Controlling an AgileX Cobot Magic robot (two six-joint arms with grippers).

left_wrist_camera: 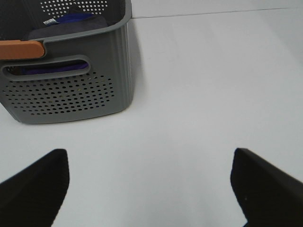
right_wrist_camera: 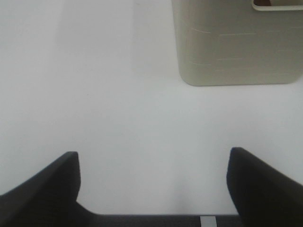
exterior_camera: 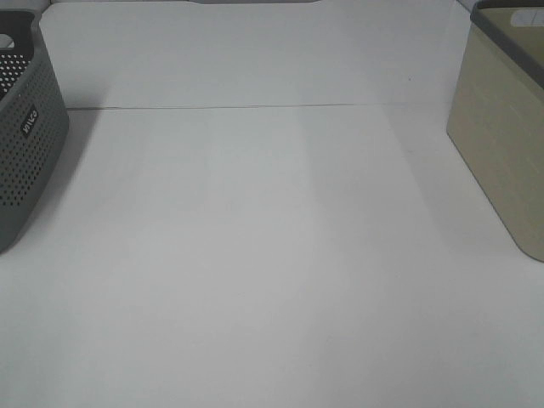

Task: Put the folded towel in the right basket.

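The right basket (exterior_camera: pixel 501 127), beige with a dark grey rim, stands at the right edge of the table; in the right wrist view its wall (right_wrist_camera: pixel 236 42) is ahead of my gripper. The folded towel does not show plainly in any view; only a small dark brown patch (right_wrist_camera: pixel 263 2) shows through the basket's handle slot. My left gripper (left_wrist_camera: pixel 150 161) is open and empty over bare table. My right gripper (right_wrist_camera: pixel 152 158) is open and empty, a short way in front of the beige basket. Neither gripper shows in the exterior high view.
A grey perforated basket (exterior_camera: pixel 25 144) stands at the table's left edge. In the left wrist view it (left_wrist_camera: pixel 71 94) holds a dark purple cloth (left_wrist_camera: pixel 71 23), and an orange bar (left_wrist_camera: pixel 21 48) lies across its rim. The white table (exterior_camera: pixel 272 255) spans between the baskets.
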